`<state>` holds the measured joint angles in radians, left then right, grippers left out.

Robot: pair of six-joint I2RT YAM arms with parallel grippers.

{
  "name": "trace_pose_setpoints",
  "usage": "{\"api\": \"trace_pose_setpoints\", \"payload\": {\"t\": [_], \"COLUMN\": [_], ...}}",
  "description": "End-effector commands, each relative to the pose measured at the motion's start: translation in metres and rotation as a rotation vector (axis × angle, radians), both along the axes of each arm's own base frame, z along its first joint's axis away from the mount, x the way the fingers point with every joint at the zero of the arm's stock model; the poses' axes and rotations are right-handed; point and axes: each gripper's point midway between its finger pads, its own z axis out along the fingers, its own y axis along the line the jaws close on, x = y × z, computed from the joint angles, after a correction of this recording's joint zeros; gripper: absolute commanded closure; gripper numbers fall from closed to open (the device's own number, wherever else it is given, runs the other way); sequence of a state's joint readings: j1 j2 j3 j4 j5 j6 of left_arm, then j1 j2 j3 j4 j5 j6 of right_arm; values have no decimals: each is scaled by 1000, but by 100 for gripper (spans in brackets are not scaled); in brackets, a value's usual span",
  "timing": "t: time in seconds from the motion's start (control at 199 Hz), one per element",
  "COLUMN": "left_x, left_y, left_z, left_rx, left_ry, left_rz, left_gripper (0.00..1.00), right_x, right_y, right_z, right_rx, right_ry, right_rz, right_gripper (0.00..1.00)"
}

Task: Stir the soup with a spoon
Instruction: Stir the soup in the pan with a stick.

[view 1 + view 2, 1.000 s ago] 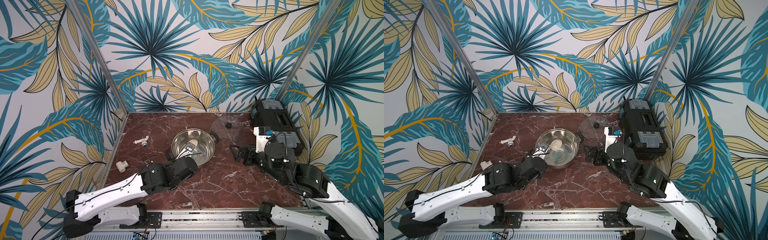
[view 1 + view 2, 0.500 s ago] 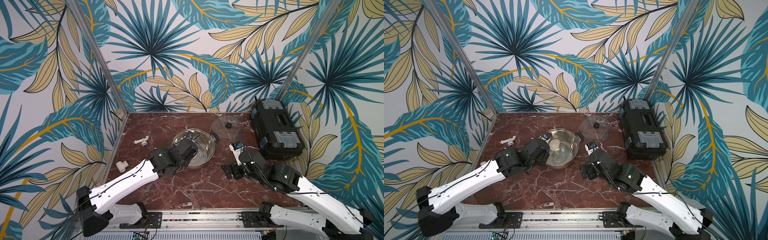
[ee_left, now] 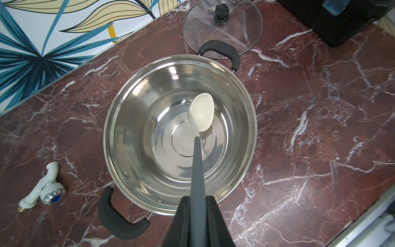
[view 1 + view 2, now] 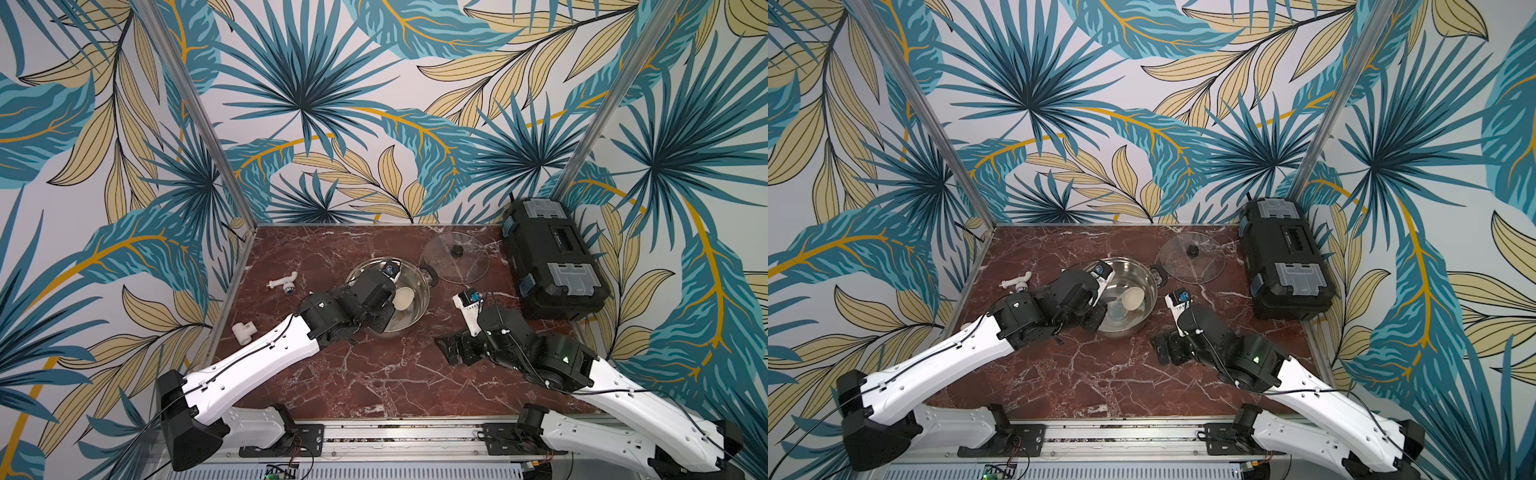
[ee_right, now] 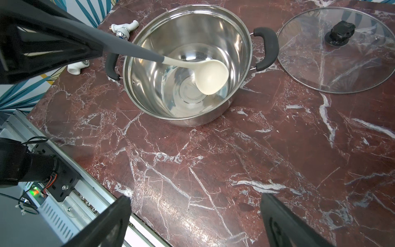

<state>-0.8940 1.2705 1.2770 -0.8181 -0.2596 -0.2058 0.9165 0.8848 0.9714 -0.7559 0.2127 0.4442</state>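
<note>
In both top views the left arm's black wrist (image 4: 365,297) is covering the grey handle of the long cream-bowled ladle spoon (image 4: 404,298); only its bowl is showing. The left end effector (image 3: 198,197) is pinching that handle above the rim of the round stainless-steel pot (image 3: 128,132). The spoon is reaching out beyond the fingertips, and its bowl is sitting low inside over bare shiny steel. Whether the bowl is touching the pot's floor is unclear. The right end effector (image 5: 194,196), fingers spread wide and cut off by the frame, is hanging over the red marble counter (image 5: 213,149) beside the pot, not touching it.

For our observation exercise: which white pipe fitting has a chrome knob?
The tap-shaped fitting, whose knob has a blue centre; the tee-shaped fitting has no knob.
</note>
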Motion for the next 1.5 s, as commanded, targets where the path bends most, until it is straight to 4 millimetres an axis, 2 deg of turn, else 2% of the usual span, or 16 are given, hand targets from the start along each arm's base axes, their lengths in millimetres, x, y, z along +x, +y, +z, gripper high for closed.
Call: {"api": "trace_pose_setpoints", "payload": {"t": [0.0, 0.431, 0.581, 0.727, 0.902, 1.188, 1.373, 1.494], "left_x": [-10, -42, -37, -23, -1, 25, 26, 17], "left_y": [-3, 68, 83, 89, 75, 29, -1, -9], "left_z": [27, 28, 29, 37, 46, 48, 35, 28], "left_rx": [-94, 58, 129, 162, 146, 26, -33, -54], "left_ry": [-24, 36, 30, -13, -82, -121, -46, 21], "left_rz": [-43, 75, 125, 182, 190, 135, 65, 32], "left_gripper": [100, 100, 100, 100, 100, 100, 100, 100], "right_x": [-2, 4, 5, 6, 5, 2, -1, -3], "right_y": [1, 10, 18, 23, 28, 21, 10, 5], "right_z": [-5, -4, -8, -17, -26, -28, -27, -26], "right_rx": [16, 41, 39, 7, -7, 7, -2, -11], "right_ry": [16, 22, 39, 55, 68, 62, 51, 40], "right_rz": [-9, -16, 1, 22, 37, 20, 1, -4], "right_gripper": [1, 1, 0, 1, 1, 1, 0, 1]}}
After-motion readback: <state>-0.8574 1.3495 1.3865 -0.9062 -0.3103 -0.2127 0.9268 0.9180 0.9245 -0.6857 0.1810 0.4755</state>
